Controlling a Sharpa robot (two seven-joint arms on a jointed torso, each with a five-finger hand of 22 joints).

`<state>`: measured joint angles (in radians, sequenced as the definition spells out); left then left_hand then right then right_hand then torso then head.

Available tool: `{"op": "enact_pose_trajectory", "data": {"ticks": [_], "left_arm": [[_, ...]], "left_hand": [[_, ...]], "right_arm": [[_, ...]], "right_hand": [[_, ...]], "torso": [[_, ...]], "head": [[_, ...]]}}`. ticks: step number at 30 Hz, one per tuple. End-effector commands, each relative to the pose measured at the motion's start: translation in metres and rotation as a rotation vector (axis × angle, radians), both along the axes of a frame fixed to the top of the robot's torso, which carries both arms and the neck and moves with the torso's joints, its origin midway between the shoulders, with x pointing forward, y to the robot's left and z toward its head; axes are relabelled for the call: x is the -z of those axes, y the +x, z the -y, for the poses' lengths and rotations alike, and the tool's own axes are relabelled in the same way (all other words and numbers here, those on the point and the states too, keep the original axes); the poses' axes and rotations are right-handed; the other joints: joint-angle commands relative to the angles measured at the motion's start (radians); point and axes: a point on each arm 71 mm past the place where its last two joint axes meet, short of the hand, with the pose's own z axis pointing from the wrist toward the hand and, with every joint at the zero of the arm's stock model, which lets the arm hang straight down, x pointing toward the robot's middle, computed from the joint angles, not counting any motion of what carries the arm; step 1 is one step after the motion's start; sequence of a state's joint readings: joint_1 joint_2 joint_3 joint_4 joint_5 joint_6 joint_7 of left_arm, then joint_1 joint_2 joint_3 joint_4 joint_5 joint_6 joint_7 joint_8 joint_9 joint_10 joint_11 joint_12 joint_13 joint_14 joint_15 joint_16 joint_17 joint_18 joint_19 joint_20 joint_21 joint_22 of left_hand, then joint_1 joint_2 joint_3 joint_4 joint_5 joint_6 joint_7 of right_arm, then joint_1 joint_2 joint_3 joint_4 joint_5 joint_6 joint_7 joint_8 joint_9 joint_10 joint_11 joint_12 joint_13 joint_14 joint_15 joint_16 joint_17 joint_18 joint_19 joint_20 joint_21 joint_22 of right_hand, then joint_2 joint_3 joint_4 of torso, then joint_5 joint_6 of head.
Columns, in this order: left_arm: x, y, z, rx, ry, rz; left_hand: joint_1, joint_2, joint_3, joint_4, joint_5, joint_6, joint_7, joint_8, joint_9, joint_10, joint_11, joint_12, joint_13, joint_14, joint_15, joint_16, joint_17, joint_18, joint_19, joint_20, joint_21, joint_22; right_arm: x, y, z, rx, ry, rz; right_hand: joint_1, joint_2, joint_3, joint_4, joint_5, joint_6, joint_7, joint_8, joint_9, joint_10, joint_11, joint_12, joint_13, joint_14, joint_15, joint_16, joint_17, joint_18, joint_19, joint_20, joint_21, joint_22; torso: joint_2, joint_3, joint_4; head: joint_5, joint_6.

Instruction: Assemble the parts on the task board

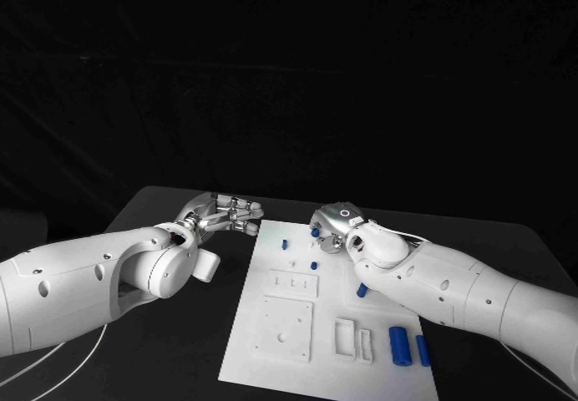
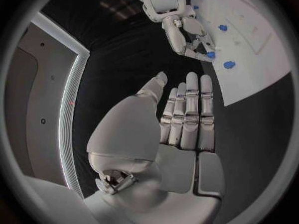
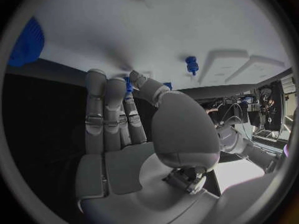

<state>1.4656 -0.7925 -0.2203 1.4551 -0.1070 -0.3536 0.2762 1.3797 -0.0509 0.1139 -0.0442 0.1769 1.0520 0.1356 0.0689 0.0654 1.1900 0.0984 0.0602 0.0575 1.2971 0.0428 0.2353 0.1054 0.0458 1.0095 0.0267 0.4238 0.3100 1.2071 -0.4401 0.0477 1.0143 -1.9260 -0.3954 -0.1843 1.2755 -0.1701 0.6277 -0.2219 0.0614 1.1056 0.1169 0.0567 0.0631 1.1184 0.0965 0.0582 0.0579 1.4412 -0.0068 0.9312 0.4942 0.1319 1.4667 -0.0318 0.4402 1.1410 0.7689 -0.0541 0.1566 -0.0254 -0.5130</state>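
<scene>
2 white arms reach in over the black counter (image 1: 180,351), the largest things here after the counter itself. The task board (image 1: 332,368), a white plate, lies in the middle of the counter, running from near the robot toward its far edge.

The left hand (image 1: 225,213) hovers over the dark counter just beside the board's far left corner; in the left wrist view its fingers (image 2: 190,109) lie straight and side by side, with nothing in them, so it is empty and open. The right hand (image 1: 338,225) is over the board's far end. In the left wrist view its fingertips (image 2: 206,52) pinch a small blue part (image 2: 212,55) just above the board, so it grips that piece.

Some of the other blue parts are larger. A thick cylinder (image 1: 398,345) and a thinner peg (image 1: 423,350) lie side by side near the board's near right corner. Another piece (image 1: 362,290) sits beside the right arm, partly hidden. 2 small pegs (image 1: 284,245) (image 1: 313,265) stand on the board's far part. In the right wrist view a small blue stud (image 3: 191,62) stands upright on the white surface.
</scene>
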Motion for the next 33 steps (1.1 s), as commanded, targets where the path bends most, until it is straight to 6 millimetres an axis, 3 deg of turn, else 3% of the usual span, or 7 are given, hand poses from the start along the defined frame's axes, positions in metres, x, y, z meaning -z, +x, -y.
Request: {"op": "enact_pose_trajectory", "data": {"ticks": [1,10,15,19,25,28,33], "left_arm": [[-0.002,0.0,0.002,0.016,-0.003,0.006],[-0.002,0.001,0.001,0.012,-0.003,0.008],[-0.002,0.002,0.0,0.008,-0.001,0.009],[-0.002,0.003,-0.002,0.001,0.0,0.012],[-0.003,0.006,-0.006,-0.011,0.002,0.016],[-0.003,0.006,-0.008,-0.014,0.002,0.017],[-0.003,0.007,-0.01,-0.017,0.002,0.017]], "left_hand": [[0.004,0.007,-0.004,-0.004,-0.002,-0.009,0.001,-0.004,-0.001,-0.008,0.002,-0.002,0.001,0.004,0.003,-0.007,-0.001,0.012,0.005,0.0,-0.001,0.001],[0.003,0.008,-0.003,-0.006,-0.002,-0.01,0.001,-0.004,0.0,-0.008,0.002,-0.002,0.001,0.005,0.003,-0.006,-0.001,0.012,0.005,0.001,0.001,0.003],[0.003,0.008,-0.003,-0.006,-0.002,-0.01,0.001,-0.004,0.0,-0.008,0.002,-0.002,0.001,0.005,0.003,-0.006,-0.001,0.012,0.005,0.001,0.001,0.003],[0.003,0.008,-0.003,-0.006,-0.002,-0.01,0.001,-0.004,0.0,-0.008,0.002,-0.002,0.001,0.005,0.003,-0.006,-0.001,0.012,0.005,0.001,0.001,0.003],[0.003,0.008,-0.001,-0.009,-0.002,-0.011,0.002,-0.004,0.0,-0.011,0.003,-0.002,0.001,0.004,0.003,-0.007,-0.002,0.012,0.003,0.001,0.002,0.004],[0.004,0.007,-0.001,-0.011,-0.002,-0.012,0.002,-0.004,0.0,-0.014,0.003,-0.002,0.001,0.004,0.003,-0.007,-0.002,0.013,0.002,0.001,0.003,0.005],[0.005,0.008,0.0,-0.012,-0.001,-0.011,0.002,-0.004,0.0,-0.009,0.002,-0.002,0.001,0.005,0.003,-0.007,-0.002,0.013,0.001,0.001,0.005,0.007]], "right_arm": [[0.002,-0.001,-0.001,-0.008,-0.004,-0.014],[-0.002,-0.004,-0.001,-0.018,0.03,0.005],[-0.008,-0.006,0.004,-0.013,0.095,0.046],[-0.014,-0.008,0.008,-0.017,0.161,0.08],[-0.029,-0.011,0.018,-0.02,0.259,0.091],[-0.036,-0.01,0.032,-0.002,0.303,0.057],[-0.043,-0.008,0.064,0.043,0.347,-0.029]], "right_hand": [[0.003,-0.003,0.008,0.001,-0.003,-0.006,0.0,0.006,-0.001,-0.002,-0.001,-0.001,-0.001,-0.001,0.006,-0.003,-0.001,0.015,0.036,0.007,-0.003,0.0],[0.0,-0.014,0.004,0.001,0.007,-0.032,-0.009,0.005,-0.001,-0.004,-0.002,-0.001,-0.001,-0.002,0.004,-0.004,-0.004,0.018,0.037,0.006,-0.013,-0.004],[0.03,-0.028,-0.077,0.013,-0.007,-0.222,-0.063,0.002,-0.005,-0.046,0.007,-0.002,-0.001,-0.004,0.005,-0.008,-0.008,0.032,0.039,0.007,-0.032,-0.02],[0.056,-0.039,-0.116,0.034,-0.009,-0.318,-0.079,-0.003,-0.009,-0.058,0.011,-0.001,0.0,-0.004,0.007,-0.007,-0.007,0.038,0.04,0.01,-0.038,-0.031],[0.064,-0.043,-0.13,0.062,-0.006,-0.296,-0.069,-0.001,-0.008,-0.036,0.004,-0.001,0.0,-0.004,0.003,-0.002,-0.005,0.036,0.04,0.008,-0.027,-0.04],[0.035,-0.035,-0.118,0.059,0.021,-0.163,-0.021,0.002,-0.004,0.005,-0.006,-0.001,0.0,-0.003,-0.002,0.001,-0.004,0.026,0.04,0.003,-0.013,-0.038],[-0.012,-0.028,-0.139,0.07,0.098,-0.052,0.011,0.008,0.002,0.086,-0.021,-0.001,0.001,-0.003,-0.013,0.007,0.001,0.015,0.04,-0.007,0.009,-0.031]], "torso": [[0.0,-0.0001,-0.0003],[0.001,0.0005,-0.0023],[0.002,0.0006,-0.005],[0.001,0.0015,-0.0062],[0.002,0.005,-0.0125],[0.001,0.0041,-0.0116],[0.0,0.0067,-0.0175]], "head": [[-0.002,0.001],[-0.007,0.002],[-0.012,0.008],[-0.016,0.01],[-0.019,0.017],[-0.031,0.019],[-0.04,0.022]]}}
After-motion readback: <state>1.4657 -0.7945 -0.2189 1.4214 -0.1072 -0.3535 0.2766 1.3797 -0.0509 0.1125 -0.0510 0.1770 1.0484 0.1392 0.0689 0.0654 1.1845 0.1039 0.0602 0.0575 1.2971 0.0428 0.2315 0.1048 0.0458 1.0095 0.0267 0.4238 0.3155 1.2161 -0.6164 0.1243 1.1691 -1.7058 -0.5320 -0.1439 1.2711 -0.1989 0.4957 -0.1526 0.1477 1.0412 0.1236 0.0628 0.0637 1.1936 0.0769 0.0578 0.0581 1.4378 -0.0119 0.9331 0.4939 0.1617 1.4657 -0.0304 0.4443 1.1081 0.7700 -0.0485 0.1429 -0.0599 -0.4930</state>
